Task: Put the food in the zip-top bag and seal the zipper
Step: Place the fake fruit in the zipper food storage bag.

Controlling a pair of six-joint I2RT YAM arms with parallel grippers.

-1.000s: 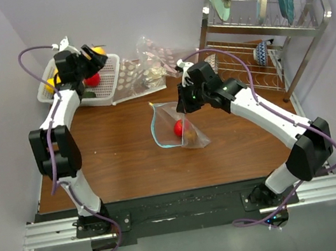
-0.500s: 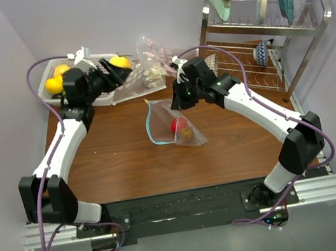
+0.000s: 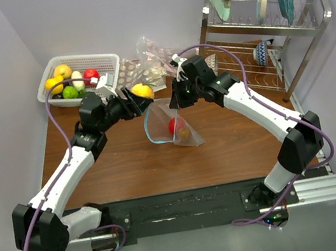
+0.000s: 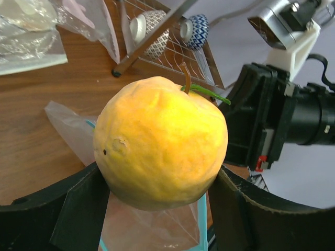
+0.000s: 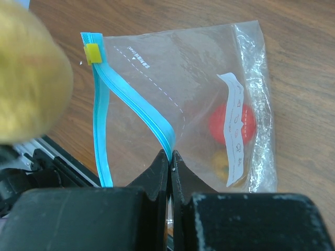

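Note:
The clear zip-top bag [image 3: 178, 127] lies mid-table with its mouth open to the left and its light-blue zipper [image 5: 128, 97] held apart. It holds a red fruit [image 3: 174, 125] and a brownish one [image 3: 185, 133]. My right gripper [image 3: 178, 98] is shut on the bag's upper blue rim [image 5: 166, 140] and holds it up. My left gripper [image 3: 139, 95] is shut on a yellow-orange fruit [image 4: 159, 142], held just left of and above the bag's mouth. The fruit shows blurred at the left of the right wrist view [image 5: 31, 78]. More food lies in the white basket [image 3: 105, 63].
Other clear dotted bags [image 3: 146, 71] lie behind the zip-top bag. A metal dish rack [image 3: 267, 25] with plates and small bowls stands at the back right. The basket holds yellow, green and red fruits [image 3: 71, 84].
My left arm has swung from the basket toward the table's middle, carrying the yellow-orange fruit to the bag's mouth. My right gripper has kept hold of the bag's rim, shifting slightly.

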